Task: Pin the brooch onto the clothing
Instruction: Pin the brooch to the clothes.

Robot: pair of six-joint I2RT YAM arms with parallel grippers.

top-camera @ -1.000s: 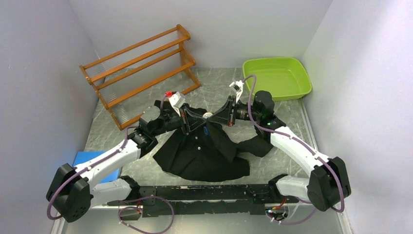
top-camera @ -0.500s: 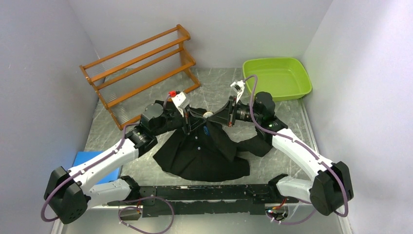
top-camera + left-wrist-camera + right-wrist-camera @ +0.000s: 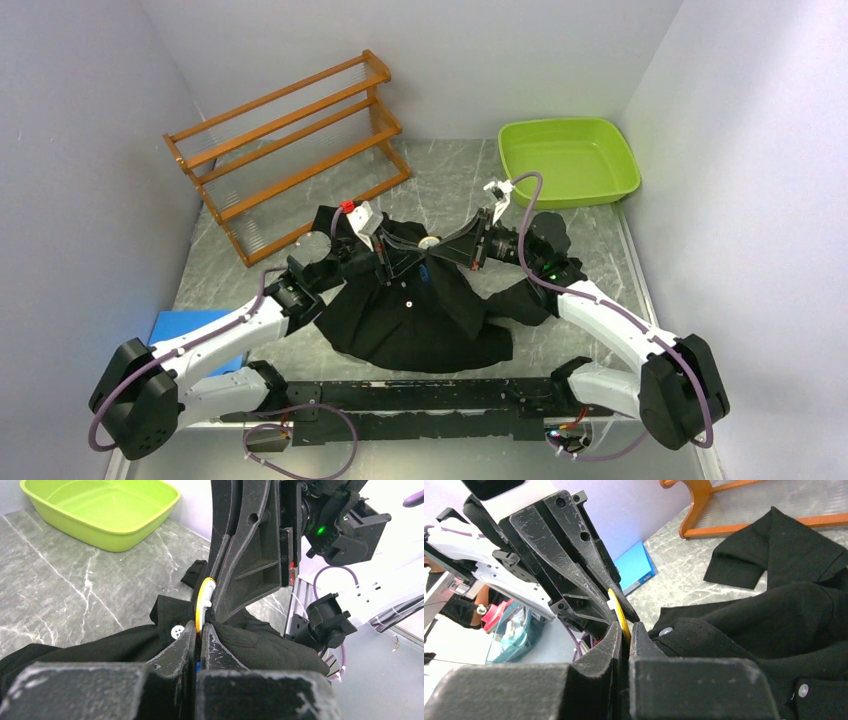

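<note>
A: Spotted any change over the last second?

B: Lowered the left arm (image 3: 230,322) and drew its elbow back toward the near edge of the desk (image 3: 450,170). Nudged the wrist of the right arm (image 3: 610,310) out toward the right. Kept both sets of tips meeting at the same spot, at the neck end of the shirt (image 3: 420,315).

A: Let go of anything meanwhile?

B: No. Held the right fingers (image 3: 644,640) clamped on the edge of the brooch (image 3: 204,602), a round yellow-and-white disc standing on edge just above the shirt front. Kept the left fingers (image 3: 182,645) pressed together too, right under the disc, with black cloth bunched on either side. Couldn't tell whether gripping the brooch's back or only the fabric.

A: Meant what for the pinning?

B: Probably a change of angle, not of grip. Looked like mid-fastening, with the brooch against the cloth beside a pale button (image 3: 176,631) and not yet shown as fixed. Saw no pin or clasp clearly.

A: Checked the containers?

B: Found the green tub (image 3: 570,160) at the far right with nothing in it. Saw nothing on the rails of the wooden rack (image 3: 290,150) at the far left either. Noticed a flat blue item (image 3: 172,322) under the left arm, partly hidden, and couldn't make out what.
</note>
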